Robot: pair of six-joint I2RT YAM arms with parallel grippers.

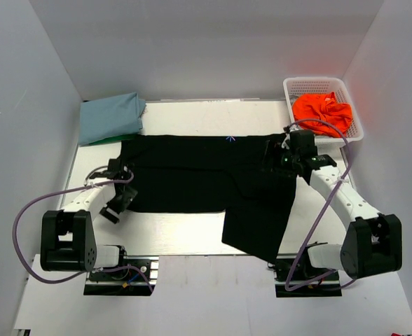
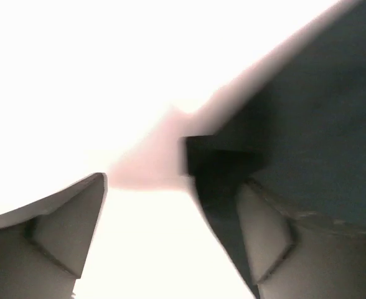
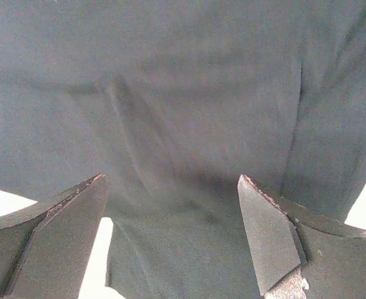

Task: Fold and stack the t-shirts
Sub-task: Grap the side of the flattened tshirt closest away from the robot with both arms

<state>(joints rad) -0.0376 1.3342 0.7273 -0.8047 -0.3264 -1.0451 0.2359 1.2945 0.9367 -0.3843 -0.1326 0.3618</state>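
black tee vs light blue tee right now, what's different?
The black tee lies spread across the middle of the table; the light blue tee is a compact folded bundle at the far-left corner. The black tee covers far more surface than the light blue tee. The light blue tee sits on a green tee; the black tee lies straight on the table. Shared: both lie flat on the table.

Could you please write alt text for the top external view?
A black t-shirt lies spread on the table, one corner over the near edge, with the open left gripper at its left edge and the open right gripper above its right side. A light blue t-shirt lies atop a green one far left; an orange t-shirt sits in a basket far right.
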